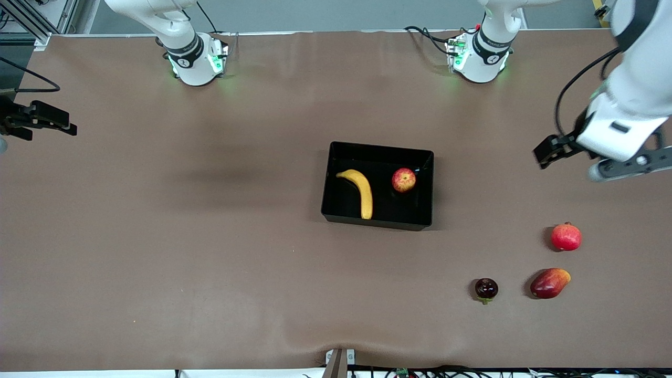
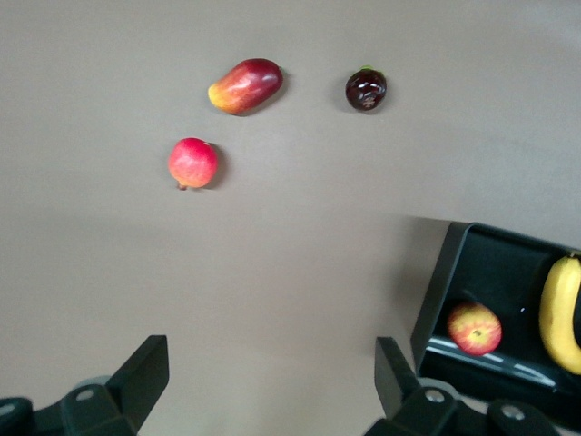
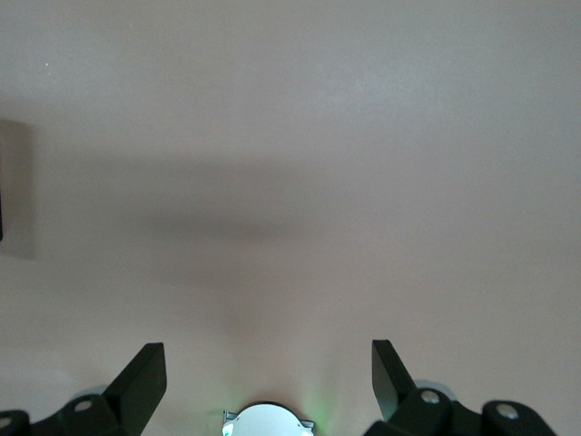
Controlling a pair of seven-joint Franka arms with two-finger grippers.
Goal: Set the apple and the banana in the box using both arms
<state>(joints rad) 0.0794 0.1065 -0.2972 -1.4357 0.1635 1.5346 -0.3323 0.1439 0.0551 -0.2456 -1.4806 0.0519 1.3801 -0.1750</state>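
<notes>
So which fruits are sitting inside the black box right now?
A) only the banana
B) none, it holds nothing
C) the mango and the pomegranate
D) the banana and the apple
D: the banana and the apple both lie inside the box, apart from each other, while the other fruits sit out on the table.

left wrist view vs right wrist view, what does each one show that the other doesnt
Only the left wrist view shows fruit: the apple and banana inside the black box, plus a pomegranate, a mango and a dark purple fruit loose on the table. Only the right wrist view shows a white robot base with a green glow. Both share the brown table and their own open, empty gripper, left gripper and right gripper.
</notes>
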